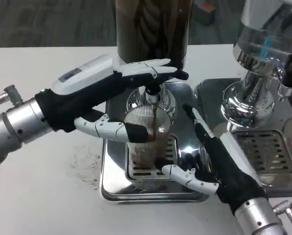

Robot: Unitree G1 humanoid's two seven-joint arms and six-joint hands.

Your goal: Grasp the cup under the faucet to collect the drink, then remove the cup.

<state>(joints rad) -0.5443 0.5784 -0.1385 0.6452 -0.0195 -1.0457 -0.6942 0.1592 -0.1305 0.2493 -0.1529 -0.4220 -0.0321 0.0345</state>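
We see a clear ribbed cup [147, 134] holding dark brown drink, a shiny silver drip tray [114, 181], a dispenser tank [153, 29] of dark brown liquid, a white table [43, 191], and white-and-black hands.

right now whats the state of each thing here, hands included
cup: upright on the drip tray under the faucet, partly filled with dark drink
faucet: running, dark stream falling into the cup
left hand: up at the faucet, fingers over its top, thumb by the cup
right hand: beside the cup, thumb at its base; grip not clear
drip tray: flat on the table, cup standing on its grate
second dispenser: idle, nothing under it
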